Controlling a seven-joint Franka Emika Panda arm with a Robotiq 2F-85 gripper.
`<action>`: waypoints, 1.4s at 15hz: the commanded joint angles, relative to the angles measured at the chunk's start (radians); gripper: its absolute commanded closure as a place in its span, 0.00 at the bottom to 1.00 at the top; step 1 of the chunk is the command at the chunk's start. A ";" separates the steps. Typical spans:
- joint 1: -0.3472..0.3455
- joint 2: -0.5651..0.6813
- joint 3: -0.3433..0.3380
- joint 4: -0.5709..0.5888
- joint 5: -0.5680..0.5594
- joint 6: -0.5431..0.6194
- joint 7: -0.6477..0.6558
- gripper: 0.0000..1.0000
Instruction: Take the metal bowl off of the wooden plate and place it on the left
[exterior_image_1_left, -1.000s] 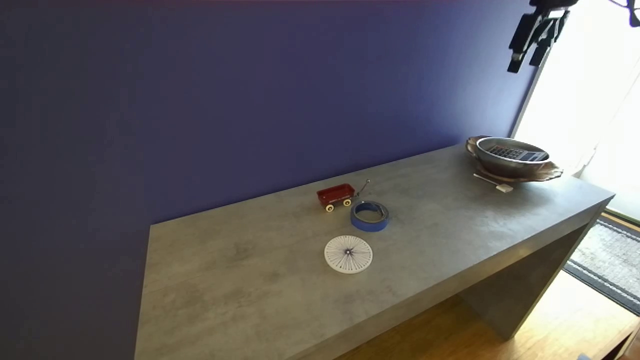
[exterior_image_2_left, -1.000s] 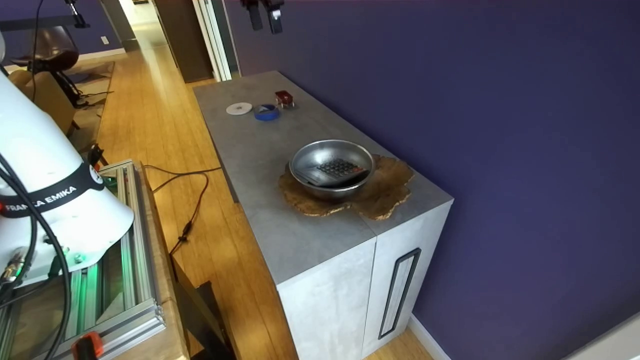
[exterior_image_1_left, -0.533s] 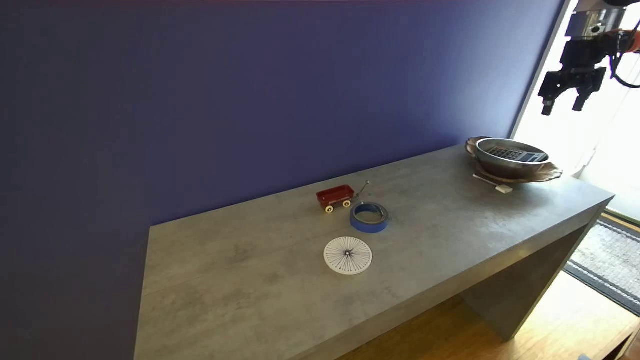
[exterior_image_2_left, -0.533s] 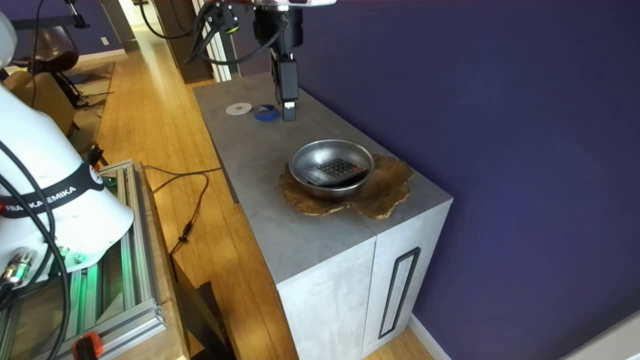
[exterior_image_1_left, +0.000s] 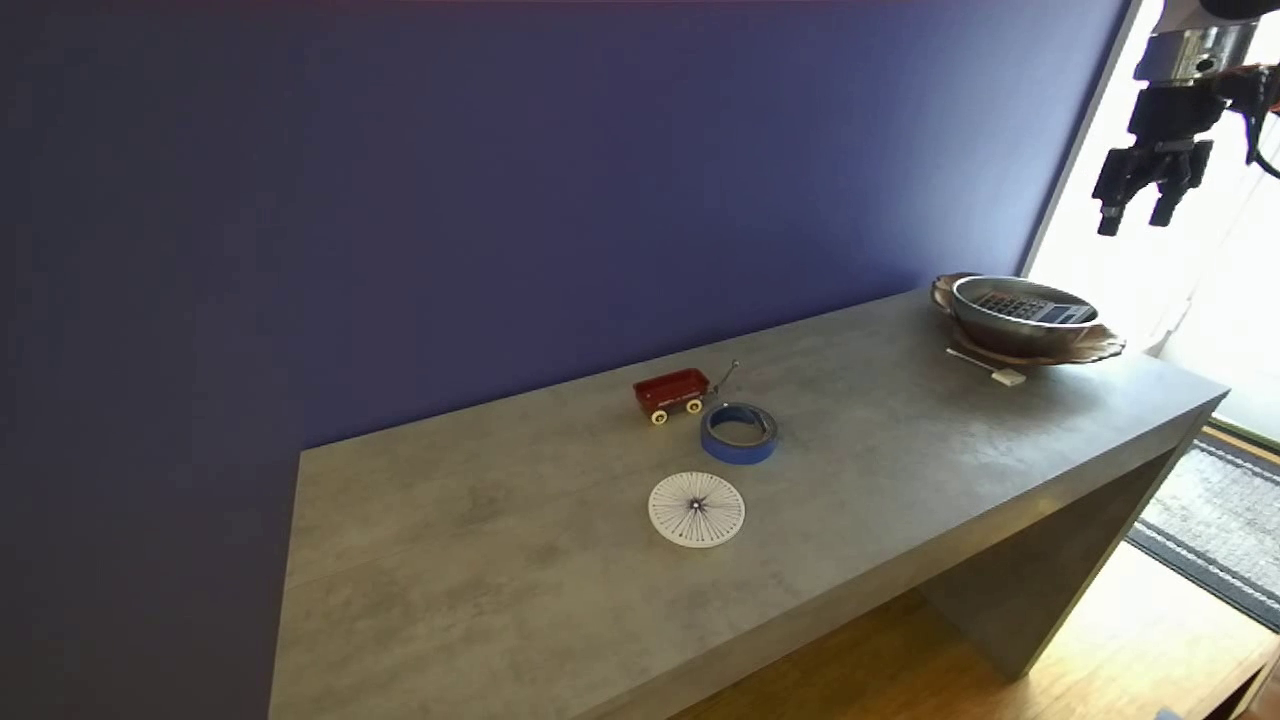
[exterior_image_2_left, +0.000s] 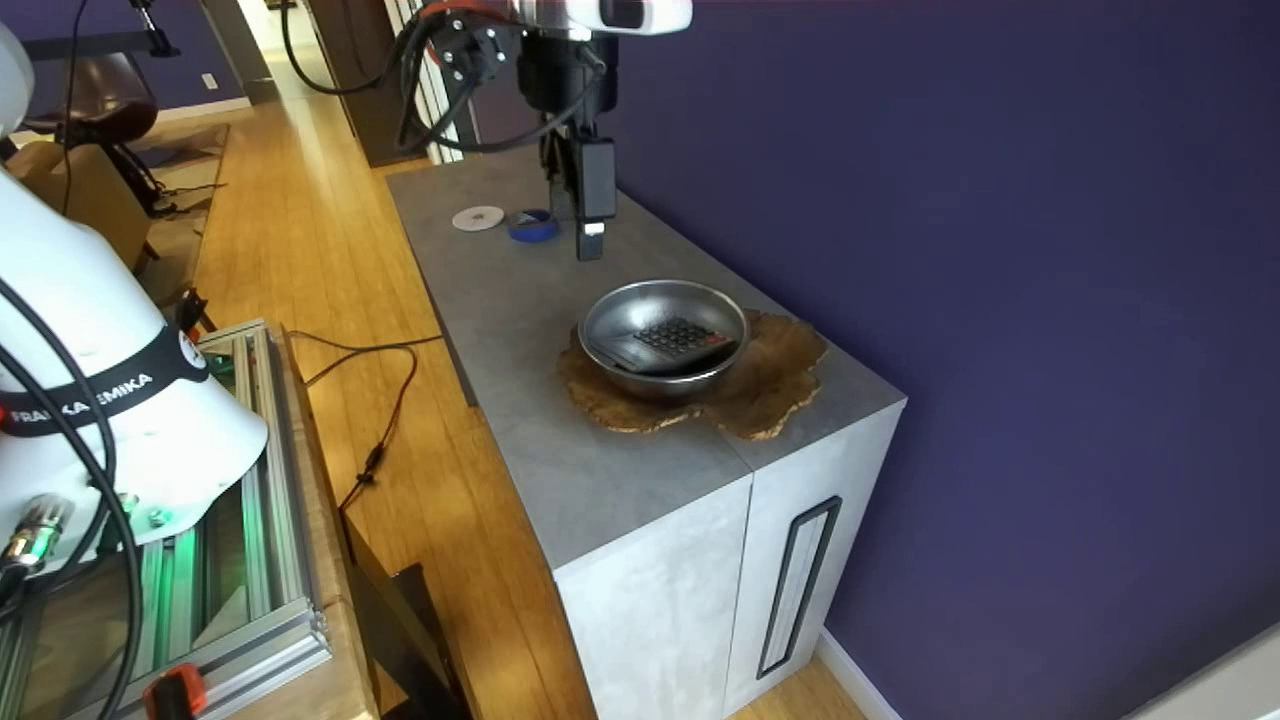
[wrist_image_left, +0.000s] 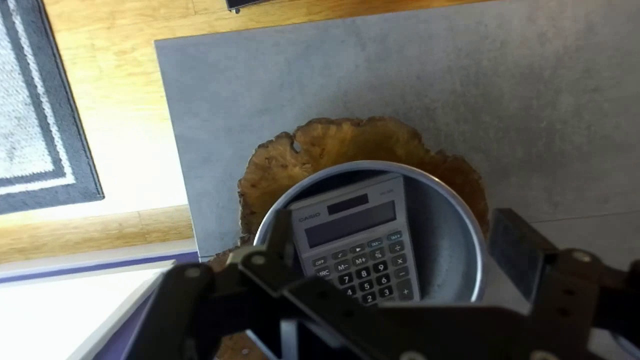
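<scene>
The shiny metal bowl sits on the brown wooden plate near the table's end. In another exterior view, the bowl rests on one side of the wavy-edged plate. A calculator lies tilted inside the bowl, and the plate shows around it in the wrist view. My gripper is open and empty in the air above the bowl, touching nothing. It also shows in an exterior view. In the wrist view its open fingers hide the bowl's near part.
A white disc, a blue tape roll and a red toy wagon stand farther along the grey table. A small stick with a pale tag lies beside the plate. A purple wall runs along one side.
My gripper has come down from high at the picture's top and turned, and now hangs lower and closer to the bowl. The bowl, plate and calculator have not moved.
</scene>
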 joint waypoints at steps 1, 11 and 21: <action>0.081 0.147 -0.160 0.118 0.046 -0.028 -0.274 0.00; -0.064 0.395 -0.100 0.335 0.267 -0.193 -0.572 0.00; -0.220 0.570 -0.049 0.464 0.403 -0.262 -0.887 0.00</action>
